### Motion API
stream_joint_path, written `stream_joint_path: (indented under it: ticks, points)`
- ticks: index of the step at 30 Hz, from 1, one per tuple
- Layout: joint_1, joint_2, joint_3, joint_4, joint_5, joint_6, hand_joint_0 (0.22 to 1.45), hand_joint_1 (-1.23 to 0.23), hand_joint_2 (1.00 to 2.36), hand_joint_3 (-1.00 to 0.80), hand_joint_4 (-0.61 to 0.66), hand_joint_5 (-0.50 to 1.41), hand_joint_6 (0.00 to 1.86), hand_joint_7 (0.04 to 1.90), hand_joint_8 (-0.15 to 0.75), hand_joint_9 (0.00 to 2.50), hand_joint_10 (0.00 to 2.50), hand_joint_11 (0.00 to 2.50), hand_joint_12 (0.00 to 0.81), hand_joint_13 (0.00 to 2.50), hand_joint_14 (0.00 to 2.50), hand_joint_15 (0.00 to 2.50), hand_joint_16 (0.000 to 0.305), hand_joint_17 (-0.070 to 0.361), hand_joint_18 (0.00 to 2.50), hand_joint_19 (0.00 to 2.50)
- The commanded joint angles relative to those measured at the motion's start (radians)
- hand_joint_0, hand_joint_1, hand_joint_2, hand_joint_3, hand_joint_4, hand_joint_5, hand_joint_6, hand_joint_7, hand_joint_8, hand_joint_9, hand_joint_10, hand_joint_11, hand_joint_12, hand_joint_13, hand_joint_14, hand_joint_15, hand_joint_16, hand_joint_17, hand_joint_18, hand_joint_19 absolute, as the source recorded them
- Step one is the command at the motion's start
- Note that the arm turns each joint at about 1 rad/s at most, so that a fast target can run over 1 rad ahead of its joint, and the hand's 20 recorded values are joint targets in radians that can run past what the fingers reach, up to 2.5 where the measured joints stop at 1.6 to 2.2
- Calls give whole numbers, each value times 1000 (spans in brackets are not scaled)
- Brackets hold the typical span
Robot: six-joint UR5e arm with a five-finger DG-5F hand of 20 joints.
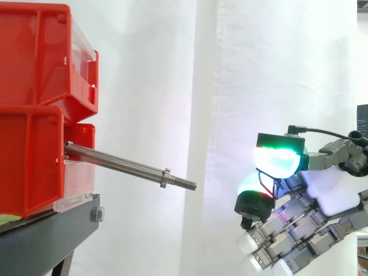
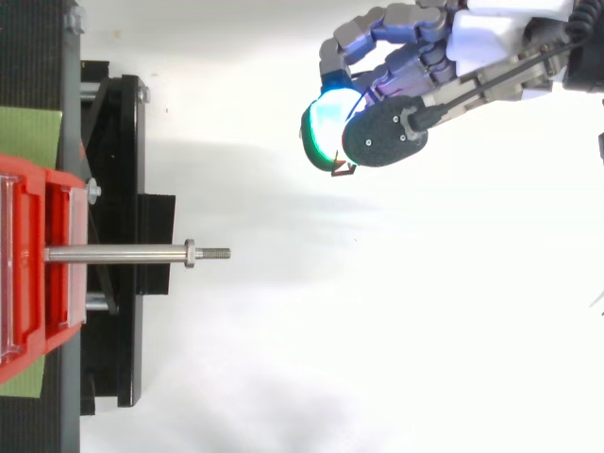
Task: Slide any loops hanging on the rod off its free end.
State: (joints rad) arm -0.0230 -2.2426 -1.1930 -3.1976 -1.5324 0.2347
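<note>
In the side view the rod (image 1: 115, 163) juts from the lower red bin (image 1: 29, 161). Its long axis runs left to right, and a collar (image 1: 165, 177) sits just short of the threaded free end on the right. No loop hangs on the rod. The hand (image 1: 330, 187) is well apart to the right of that end and a little lower. Its fingers are curled with a thin dark loop held in them. The upper red bin (image 1: 40, 54) is stacked on the lower one, and I cannot see what either bin holds.

From above, the rod (image 2: 123, 253) points straight right from the bin over the black stand (image 2: 123, 142). The hand (image 2: 425, 57) lies to the right and on the far side of the rod's line, so I judge that reaching the free end means coming nearer and left.
</note>
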Motion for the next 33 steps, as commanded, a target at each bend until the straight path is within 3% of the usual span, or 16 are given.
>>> stream_joint_path:
  ticks: [1, 9, 13, 20, 26, 33]
  points:
    - [0, 0, 0, -1, 0, 0, 650, -800, 1000, -500, 131, -190, 821, 1152, 223, 569, 3, 103, 247, 473, 0, 16, 32, 73, 461, 241]
    - [0, 0, 0, -1, 0, 0, 538, -567, 1000, -500, 122, -165, 807, 1167, 236, 614, 3, 105, 254, 498, 1, 27, 33, 75, 467, 268]
    - [-2, 0, 0, -1, 0, 0, 544, -515, 1000, -500, 121, -159, 793, 1179, 234, 642, 3, 107, 249, 513, 0, 33, 31, 71, 465, 285]
    - [-3, 1, 32, -31, 0, 3, 634, -611, 1000, -500, 111, -179, 805, 1156, 231, 649, 4, 113, 235, 526, 1, 35, 28, 64, 478, 276]
    - [-3, 1, 43, -68, -2, 6, 680, -776, 1004, -458, 118, -206, 822, 1123, 225, 587, 3, 113, 246, 489, 0, 19, 32, 72, 458, 241]
    - [-3, 1, 55, -77, -2, 3, 716, -807, 1000, -500, 119, -207, 809, 1066, 216, 588, 3, 103, 245, 521, 1, 15, 34, 77, 524, 238]
